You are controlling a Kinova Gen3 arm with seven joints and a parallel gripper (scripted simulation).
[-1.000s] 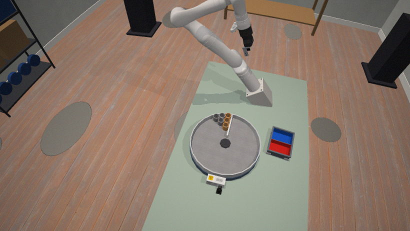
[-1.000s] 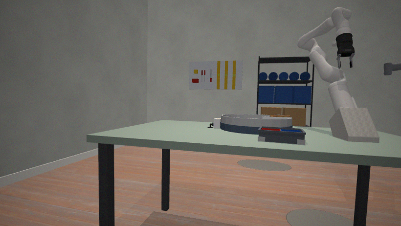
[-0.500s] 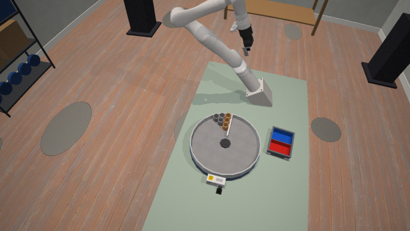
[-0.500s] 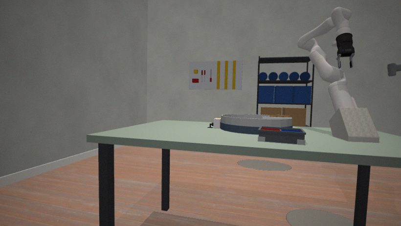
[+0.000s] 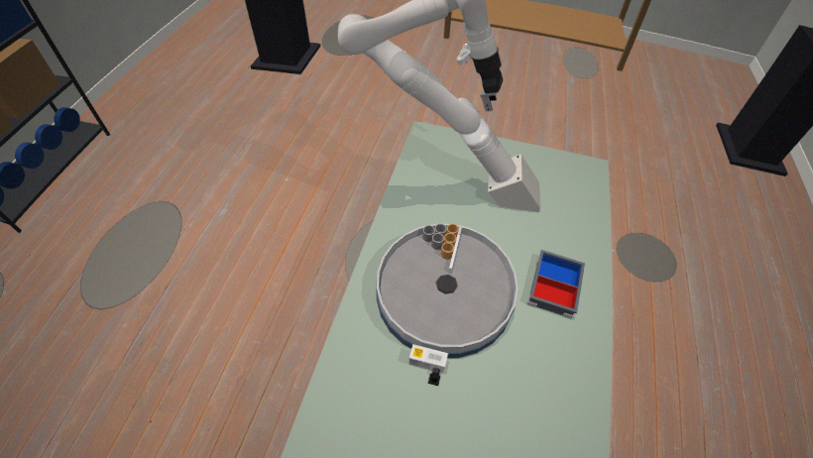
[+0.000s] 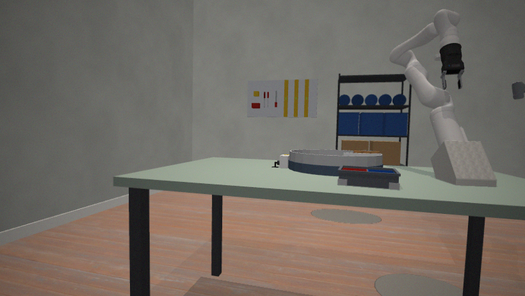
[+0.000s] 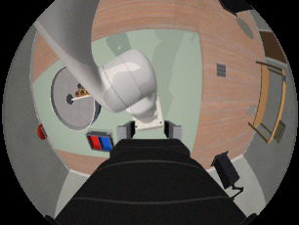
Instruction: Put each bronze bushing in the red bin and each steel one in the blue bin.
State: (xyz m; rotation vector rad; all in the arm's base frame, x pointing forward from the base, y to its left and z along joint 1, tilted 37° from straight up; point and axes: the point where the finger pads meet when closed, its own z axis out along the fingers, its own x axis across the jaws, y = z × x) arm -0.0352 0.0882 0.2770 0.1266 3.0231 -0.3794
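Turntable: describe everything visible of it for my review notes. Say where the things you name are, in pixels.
The turntable (image 5: 446, 318) (image 6: 312, 158) (image 7: 73, 114) is a round, flat grey disc inside a pale raised rim with a dark blue band below. A dark hub marks its centre; a thin white bar runs from near the rim inward. Three bronze and three grey bushings stand clustered beside that bar. It lies level on the green table.

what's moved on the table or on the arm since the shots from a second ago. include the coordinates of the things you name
Nothing visibly changed there. The white jointed robot arm (image 5: 434, 93) (image 6: 424, 82) holds its pose, its black two-finger gripper (image 6: 452, 81) (image 7: 149, 126) open, and the bronze and grey metal bushings stay clustered on the round grey turntable (image 5: 420, 312) (image 7: 65, 113).
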